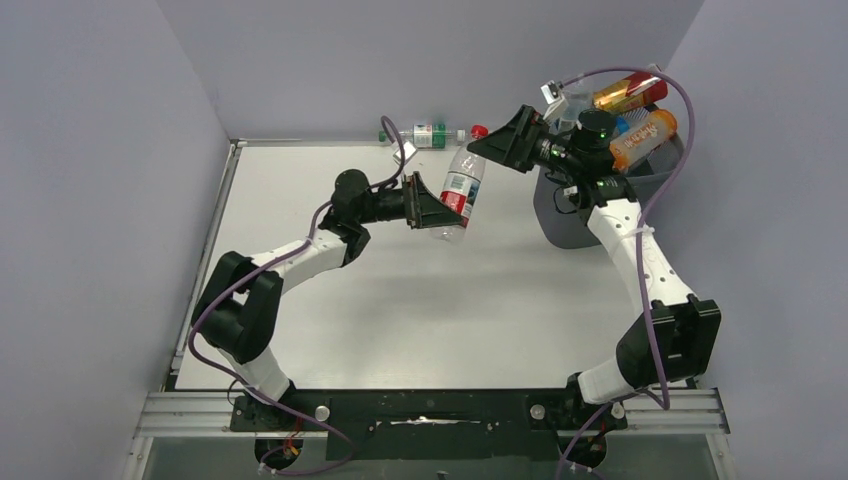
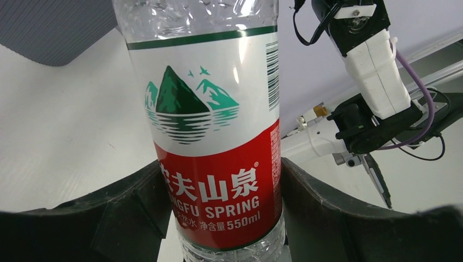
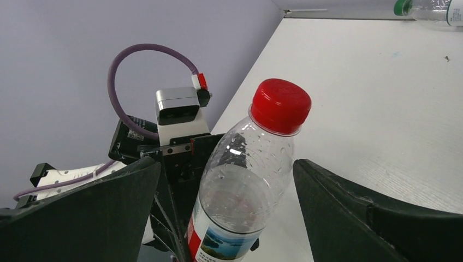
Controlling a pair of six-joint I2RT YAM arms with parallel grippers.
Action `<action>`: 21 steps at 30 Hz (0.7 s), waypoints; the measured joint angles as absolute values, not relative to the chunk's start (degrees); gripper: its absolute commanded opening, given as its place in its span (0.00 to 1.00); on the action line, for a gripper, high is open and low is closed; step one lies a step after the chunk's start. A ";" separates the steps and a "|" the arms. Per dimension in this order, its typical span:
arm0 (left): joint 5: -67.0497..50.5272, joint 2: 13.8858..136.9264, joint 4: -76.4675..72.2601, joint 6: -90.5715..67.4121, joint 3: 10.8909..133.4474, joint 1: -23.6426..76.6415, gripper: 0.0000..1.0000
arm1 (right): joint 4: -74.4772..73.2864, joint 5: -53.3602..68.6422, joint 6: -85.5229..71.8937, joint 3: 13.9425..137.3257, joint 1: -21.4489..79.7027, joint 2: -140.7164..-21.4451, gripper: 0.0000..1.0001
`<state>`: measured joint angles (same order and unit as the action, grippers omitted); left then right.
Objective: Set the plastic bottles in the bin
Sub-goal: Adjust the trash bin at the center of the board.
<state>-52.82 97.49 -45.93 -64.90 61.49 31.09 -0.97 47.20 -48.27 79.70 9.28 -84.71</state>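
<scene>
My left gripper [image 1: 437,206] is shut on a clear plastic bottle [image 1: 462,185] with a red cap and a red and white label, and holds it above the table, cap pointing to the far side. In the left wrist view the fingers press the red part of the label [image 2: 218,191]. My right gripper [image 1: 492,142] is open, its jaws either side of the bottle's shoulder [image 3: 245,180], just below the red cap [image 3: 280,105], not touching. The dark mesh bin [image 1: 560,222] stands at the far right, behind the right gripper, with orange and amber bottles [image 1: 643,138] piled in it.
Another clear bottle [image 1: 430,134] with a green cap and green label lies at the table's far edge by the wall; it also shows in the right wrist view [image 3: 431,8]. Grey walls enclose the table on the left, back and right.
</scene>
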 measured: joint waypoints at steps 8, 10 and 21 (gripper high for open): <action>-52.77 97.62 -49.17 -66.92 61.69 31.09 0.63 | -5.04 46.92 -45.23 79.77 11.03 -86.78 0.86; -52.82 97.80 -48.73 -67.07 61.82 31.11 0.63 | -5.19 46.96 -45.30 79.77 11.40 -87.68 0.77; -52.21 99.42 -47.77 -65.36 62.78 31.31 0.84 | -5.89 46.46 -44.56 79.79 11.66 -87.85 0.48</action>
<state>-52.21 99.42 -47.77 -65.36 62.78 31.31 -5.89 46.46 -44.56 79.79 11.66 -87.85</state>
